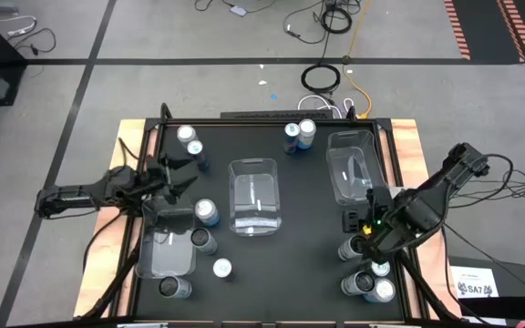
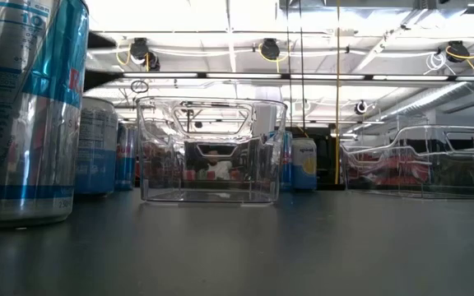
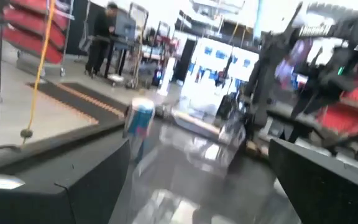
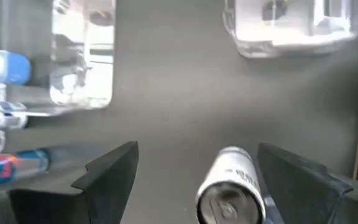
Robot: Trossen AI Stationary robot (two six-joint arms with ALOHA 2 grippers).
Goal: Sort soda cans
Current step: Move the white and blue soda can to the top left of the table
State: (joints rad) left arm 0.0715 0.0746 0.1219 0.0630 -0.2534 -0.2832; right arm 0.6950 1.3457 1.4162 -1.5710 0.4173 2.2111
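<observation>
I had the right gripper [image 4: 194,171] hovering just above a silver can [image 4: 229,186] near the right bin [image 1: 349,169], fingers apart, nothing held. Left gripper [image 1: 176,178] was moving, wide open, beside the left bin [image 1: 165,246].

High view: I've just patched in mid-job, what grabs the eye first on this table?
Three clear bins stand in a row across the black table, with soda cans scattered in small clusters around them. The right gripper hangs open over a silver can near the table's right front corner. The left gripper is open too, by the left bin.
</observation>
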